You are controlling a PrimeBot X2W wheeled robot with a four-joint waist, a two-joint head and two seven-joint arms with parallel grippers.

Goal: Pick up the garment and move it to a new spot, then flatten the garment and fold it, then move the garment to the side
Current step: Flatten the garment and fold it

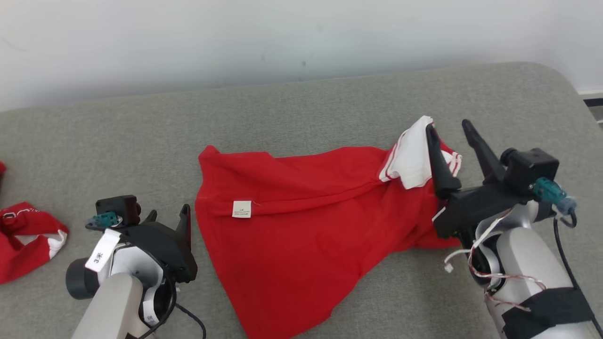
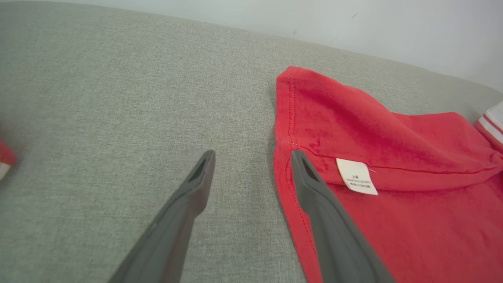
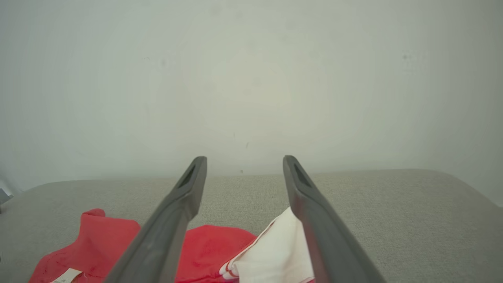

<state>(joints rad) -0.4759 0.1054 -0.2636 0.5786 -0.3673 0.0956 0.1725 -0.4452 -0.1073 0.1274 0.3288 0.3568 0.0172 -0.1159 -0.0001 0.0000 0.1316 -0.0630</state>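
surface: grey fabric cushion (image 1: 301,108) | far: white wall (image 1: 282,33) | left edge: crumpled red cloth (image 1: 26,235) (white trim)

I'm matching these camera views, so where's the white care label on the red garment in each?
Head view: care label left of centre, on the red garment.
Left wrist view: label right of centre.
Right wrist view: label at the bottom left corner.
Shared landmark: the white red-striped fabric.
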